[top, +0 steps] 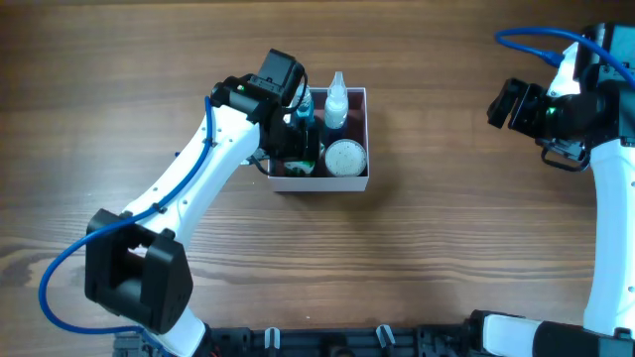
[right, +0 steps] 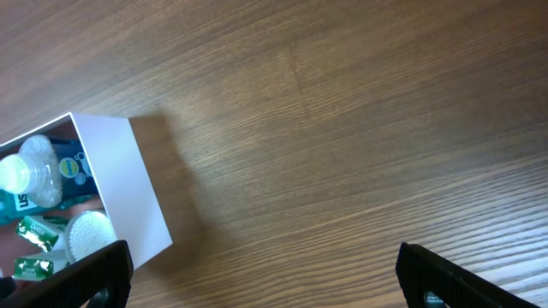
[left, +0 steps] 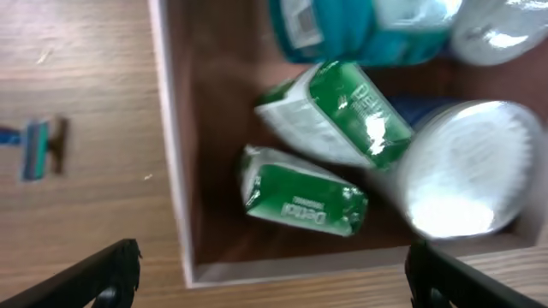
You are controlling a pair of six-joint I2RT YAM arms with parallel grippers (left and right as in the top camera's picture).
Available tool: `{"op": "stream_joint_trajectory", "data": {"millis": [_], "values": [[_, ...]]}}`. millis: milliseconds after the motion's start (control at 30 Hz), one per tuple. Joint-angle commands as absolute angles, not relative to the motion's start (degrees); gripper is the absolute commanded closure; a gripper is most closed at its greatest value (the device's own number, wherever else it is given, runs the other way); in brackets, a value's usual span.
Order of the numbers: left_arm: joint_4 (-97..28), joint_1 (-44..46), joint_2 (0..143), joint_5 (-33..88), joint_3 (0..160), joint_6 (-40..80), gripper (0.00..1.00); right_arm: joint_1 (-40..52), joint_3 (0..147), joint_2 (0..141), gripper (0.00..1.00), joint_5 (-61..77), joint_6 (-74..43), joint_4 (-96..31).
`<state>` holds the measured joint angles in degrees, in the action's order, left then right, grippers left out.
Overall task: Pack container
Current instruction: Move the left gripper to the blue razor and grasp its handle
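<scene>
Left gripper (left: 274, 257) hangs wide open over the square white box w/ pink inside (top: 317, 182), mid-table. Two green packets (left: 300, 201) lie inside, round white tub (top: 345, 157) at 5 o'clock. Right gripper (right: 263, 257), open & empty, far off at 3 o'clock.

From above, the left arm's wrist (top: 273, 84) covers the left side of the container (top: 317, 182), hiding the jaws. Up close, the teal bottle (left: 360, 30) runs off the top edge, and the round white tub (left: 467, 171) is a blur.
</scene>
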<state>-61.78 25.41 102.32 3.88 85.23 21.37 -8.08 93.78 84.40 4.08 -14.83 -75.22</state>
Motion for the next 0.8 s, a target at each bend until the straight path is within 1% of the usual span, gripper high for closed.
{"op": "stream_joint_trajectory", "data": {"millis": [0, 167, 333, 500, 633, 767], "values": [[-64.0, 23.3, 96.6, -1.3, 85.4, 23.0, 0.0, -8.2, 93.3, 85.0, 0.0, 4.6, -13.9, -75.1], [-67.1, 18.0, 91.6, -1.4, 85.4, 23.0, 0.0, -8.2, 93.3, 85.0, 0.0, 4.6, -13.9, -75.0], [-68.0, 10.3, 89.8, -0.9, 85.4, 23.7, 0.0, -8.2, 93.3, 85.0, 0.0, 4.6, -13.9, -74.8], [-67.7, 4.7, 93.3, -0.5, 85.1, 35.7, 0.0, -8.2, 93.3, 85.0, 0.0, 4.6, -13.9, -74.6], [-65.9, 3.7, 97.0, -0.1, 83.1, 45.2, 0.0, -8.2, 93.3, 85.0, 0.0, 4.6, -13.9, -74.7], [-60.7, 3.7, 100.1, 2.0, 78.0, 53.9, 0.0, -8.2, 93.3, 85.0, 0.0, 4.6, -13.9, -74.7]]}}
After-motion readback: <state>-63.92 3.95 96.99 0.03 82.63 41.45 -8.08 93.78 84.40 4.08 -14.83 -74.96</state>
